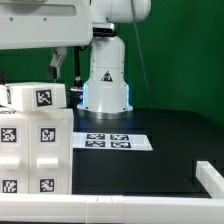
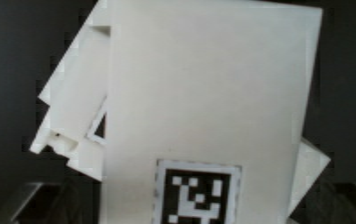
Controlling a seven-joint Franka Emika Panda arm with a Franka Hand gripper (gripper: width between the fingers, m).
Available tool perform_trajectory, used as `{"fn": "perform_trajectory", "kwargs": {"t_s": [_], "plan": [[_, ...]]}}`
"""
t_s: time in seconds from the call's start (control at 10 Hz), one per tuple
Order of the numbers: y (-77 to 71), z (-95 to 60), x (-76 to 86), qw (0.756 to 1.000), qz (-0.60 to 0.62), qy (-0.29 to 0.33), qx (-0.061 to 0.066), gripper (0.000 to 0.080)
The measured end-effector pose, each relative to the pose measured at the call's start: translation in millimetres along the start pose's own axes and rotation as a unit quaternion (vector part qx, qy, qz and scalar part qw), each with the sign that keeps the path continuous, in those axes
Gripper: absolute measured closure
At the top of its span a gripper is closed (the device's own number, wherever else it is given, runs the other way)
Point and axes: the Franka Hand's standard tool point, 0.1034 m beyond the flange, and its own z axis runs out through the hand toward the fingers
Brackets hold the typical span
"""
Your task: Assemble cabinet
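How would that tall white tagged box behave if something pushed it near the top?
The cabinet body looks like stiff matte plastic with flat faces, so it likely won't flex or roll. It appears to stand taller than wide, so a high push might tip it. Probably hollow, hence fairly light. The wrist view shows smooth white panels, possibly a bit slippery.

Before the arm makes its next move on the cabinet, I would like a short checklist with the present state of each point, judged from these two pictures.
1. Gripper open: ok, the jaws stand wide.
2. Nothing held: ok by the look of it; the white cabinet piece fills the wrist view, but no finger is seen clamping it.
3. Fingers clear of the piece: ok, the exterior view shows them above it with a gap.
4. Cabinet body upright on the table: ok, it stands at the exterior view's left with tags facing the camera.
5. Marker board uncovered: ok, it lies flat and bare.
6. White part at the exterior view's right out of the way: ok.
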Motion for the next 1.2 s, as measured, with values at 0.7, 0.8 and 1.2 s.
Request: {"fn": "perform_trajectory", "kwargs": {"t_s": [0.7, 0.8, 1.2], "plan": [[0.9, 17.7, 3.4, 1.0, 0.002, -0.011, 0.005, 0.0151], [0.3, 19.3, 2.7, 1.0, 0.002, -0.013, 0.006, 0.0151], [-0.1, 20.2, 1.9, 1.0, 0.002, -0.014, 0.006, 0.0248]]}}
